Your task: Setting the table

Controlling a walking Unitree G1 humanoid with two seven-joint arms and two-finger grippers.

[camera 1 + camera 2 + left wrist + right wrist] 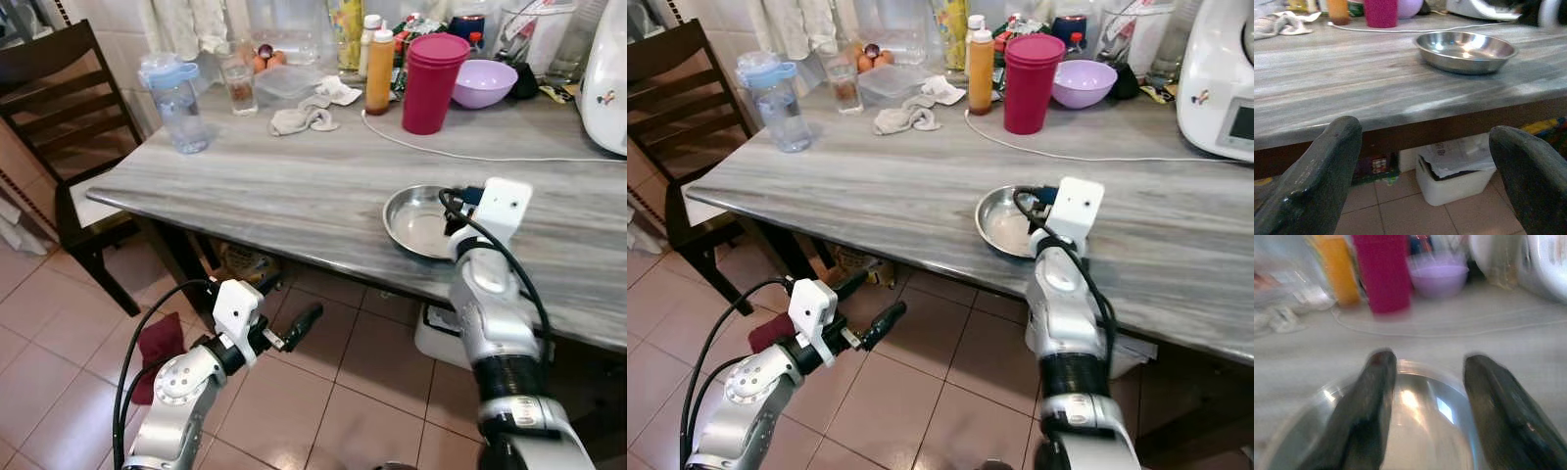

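Held out level in front of the table edge over the tiled floor, the left gripper (294,328) has its black fingers spread. On the streaked grey table (245,186) stand a lidded clear plastic jug (176,103), an orange bottle (380,70), a magenta tumbler (433,82) and a lilac bowl (483,82). The round shiny steel plate (1465,50), holding nothing, lies near the front edge under the right gripper (1425,396), fingers parted.

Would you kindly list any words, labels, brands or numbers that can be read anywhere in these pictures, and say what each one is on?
No text can be read as it stands.
Orange bottle: its label is too small to read.
White appliance: a small mark and a display panel, both too blurred to read.
Packets at the back of the table: the print is too small to read.
Paper in the white bin under the table: the print is blurred.
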